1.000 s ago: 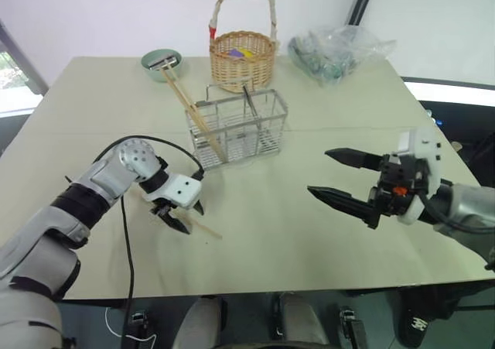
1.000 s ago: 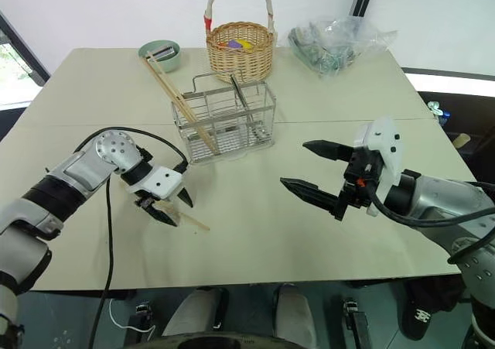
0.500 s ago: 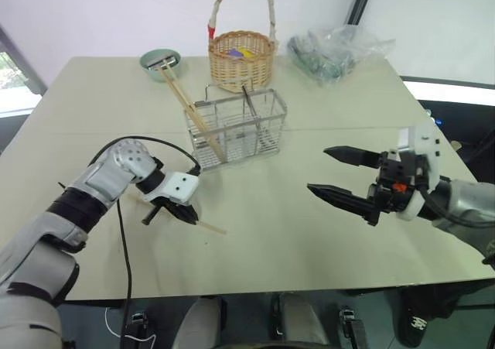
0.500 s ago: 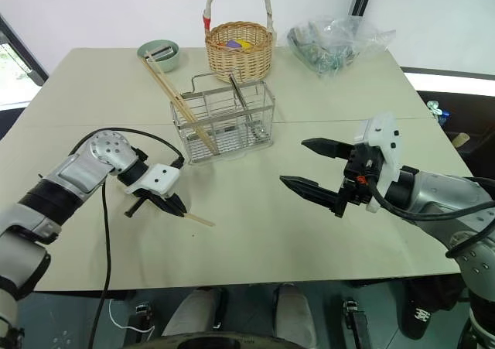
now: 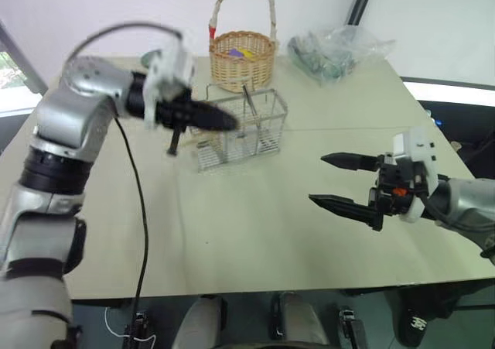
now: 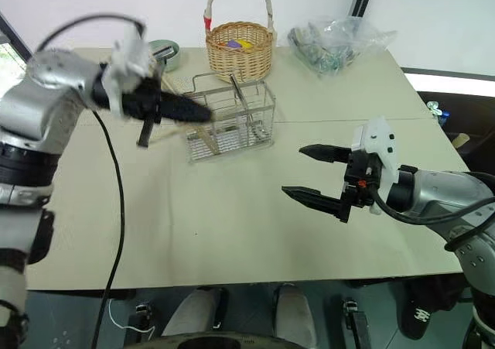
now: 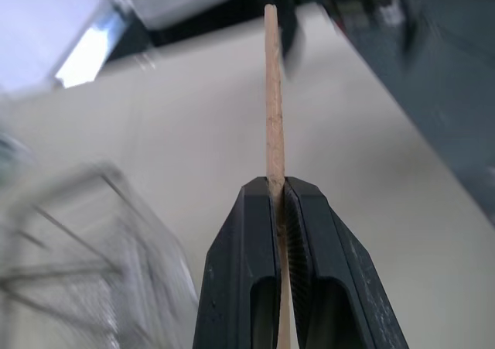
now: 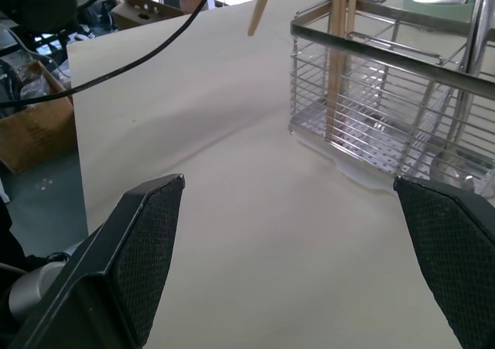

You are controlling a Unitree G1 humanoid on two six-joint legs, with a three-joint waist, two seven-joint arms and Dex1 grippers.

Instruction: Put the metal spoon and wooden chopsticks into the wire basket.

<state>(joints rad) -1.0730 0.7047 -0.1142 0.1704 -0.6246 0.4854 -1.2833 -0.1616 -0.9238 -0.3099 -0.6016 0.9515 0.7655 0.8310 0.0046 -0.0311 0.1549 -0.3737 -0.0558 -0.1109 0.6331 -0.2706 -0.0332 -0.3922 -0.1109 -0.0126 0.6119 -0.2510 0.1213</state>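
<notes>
My left gripper (image 7: 280, 186) is shut on one wooden chopstick (image 7: 271, 94) and holds it in the air, about level, just left of the wire basket (image 5: 241, 128). The stick's free end (image 8: 261, 7) hangs near the basket's corner. Two other chopsticks lean inside the basket. A shiny metal handle (image 8: 473, 63), apparently the metal spoon, also stands in it. My right gripper (image 5: 317, 179) hovers open and empty over the table, to the right of the basket.
A round wicker basket (image 5: 242, 55) with a tall handle stands behind the wire basket. A green bowl (image 6: 166, 51) sits at the back left. A crumpled plastic bag (image 5: 336, 51) lies at the back right. The table's front edge (image 5: 271, 291) is near.
My left gripper shut on the chopstick that lay on the table, then rose with it toward the wire basket. The right gripper stayed where it was, open.
</notes>
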